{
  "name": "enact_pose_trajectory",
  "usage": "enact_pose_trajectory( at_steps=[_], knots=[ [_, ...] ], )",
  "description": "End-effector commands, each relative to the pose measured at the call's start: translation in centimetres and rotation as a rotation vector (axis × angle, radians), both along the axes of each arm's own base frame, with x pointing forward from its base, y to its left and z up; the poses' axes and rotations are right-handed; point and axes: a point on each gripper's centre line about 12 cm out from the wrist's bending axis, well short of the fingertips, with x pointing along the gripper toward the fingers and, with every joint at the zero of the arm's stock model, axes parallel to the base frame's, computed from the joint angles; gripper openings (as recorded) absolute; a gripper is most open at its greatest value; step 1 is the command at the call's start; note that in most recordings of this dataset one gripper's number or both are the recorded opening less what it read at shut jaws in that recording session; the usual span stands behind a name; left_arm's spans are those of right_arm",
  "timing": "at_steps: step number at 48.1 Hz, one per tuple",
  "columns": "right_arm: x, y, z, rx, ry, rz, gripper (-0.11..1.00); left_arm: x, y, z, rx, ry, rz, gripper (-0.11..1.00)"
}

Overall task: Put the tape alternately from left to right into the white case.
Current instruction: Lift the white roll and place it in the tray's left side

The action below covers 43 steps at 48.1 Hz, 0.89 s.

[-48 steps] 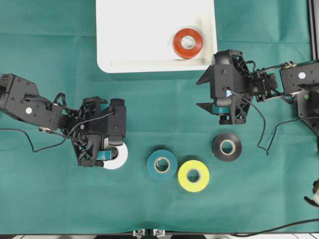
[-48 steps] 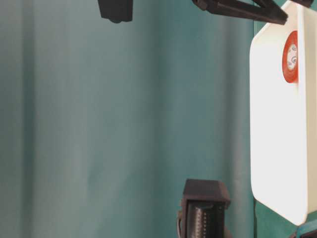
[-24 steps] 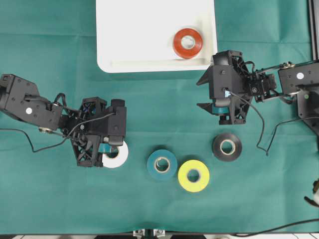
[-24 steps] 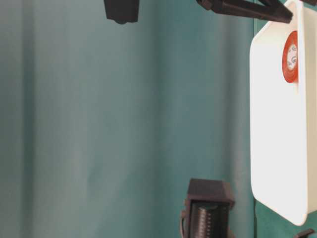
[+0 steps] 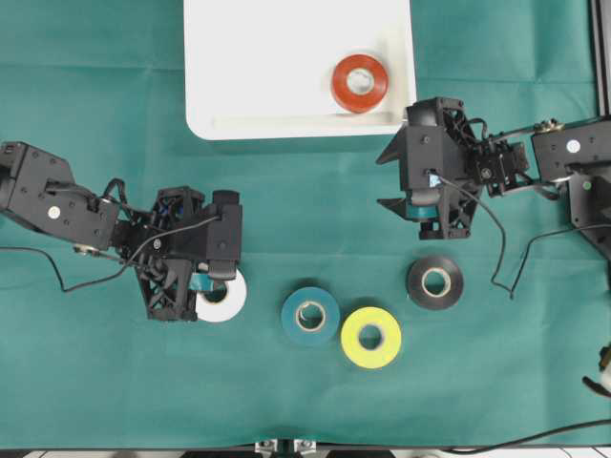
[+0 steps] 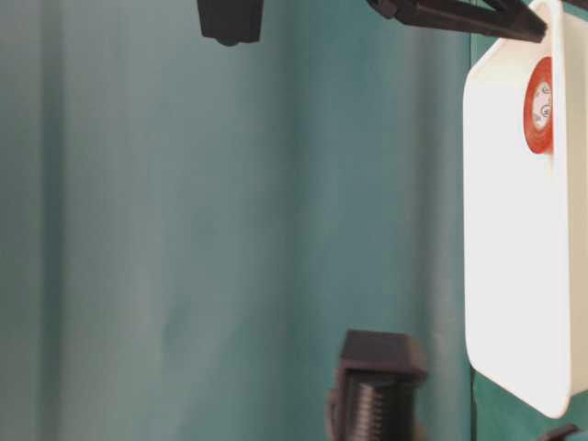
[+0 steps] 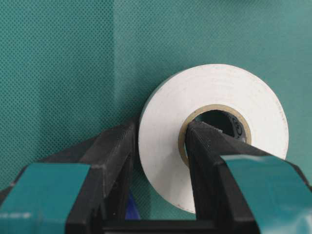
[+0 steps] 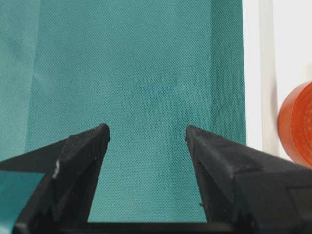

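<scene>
The left gripper (image 7: pixel 160 146) was clamped on the white roll (image 7: pixel 214 131) at lower left, the right gripper (image 8: pixel 146 141) was held open over cloth, and the red-orange roll (image 5: pixel 359 83) was seen inside the white case (image 5: pixel 267 67).

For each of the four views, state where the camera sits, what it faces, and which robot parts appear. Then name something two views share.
Overhead: above, facing down; both arms, white case.
Table-level: low, rolled sideways; dark arm parts.
Left wrist: behind the left gripper, shut on the white tape.
Right wrist: behind the open right gripper.
Shared: red-orange tape, overhead and right wrist.
</scene>
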Motion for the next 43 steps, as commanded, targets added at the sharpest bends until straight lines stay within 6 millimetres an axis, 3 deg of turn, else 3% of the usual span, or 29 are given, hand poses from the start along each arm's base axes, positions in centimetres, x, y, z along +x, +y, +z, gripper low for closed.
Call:
enact_pose_trajectory(
  at_steps=[1, 11, 23, 35, 43],
  knots=[
    [0.5, 0.2, 0.8, 0.004, -0.031, 0.005, 0.72, 0.8, -0.3, 3.4, -0.019, -0.084, -0.005, -0.02],
    [0.5, 0.2, 0.8, 0.005, -0.033, 0.005, 0.72, 1.2, 0.2, 6.0, -0.006, -0.114, -0.016, -0.02],
    [0.6, 0.2, 0.9, 0.007, -0.040, 0.007, 0.72, 1.4, 2.0, 6.4, 0.044, -0.081, -0.023, -0.02],
    [0.6, 0.2, 0.9, 0.007, -0.042, 0.007, 0.72, 1.7, 5.4, 7.2, 0.053, -0.096, 0.057, -0.02],
    [0.6, 0.2, 0.9, 0.007, -0.040, 0.007, 0.72, 1.6, 8.6, 7.9, 0.062, -0.113, 0.136, -0.02]
  ],
)
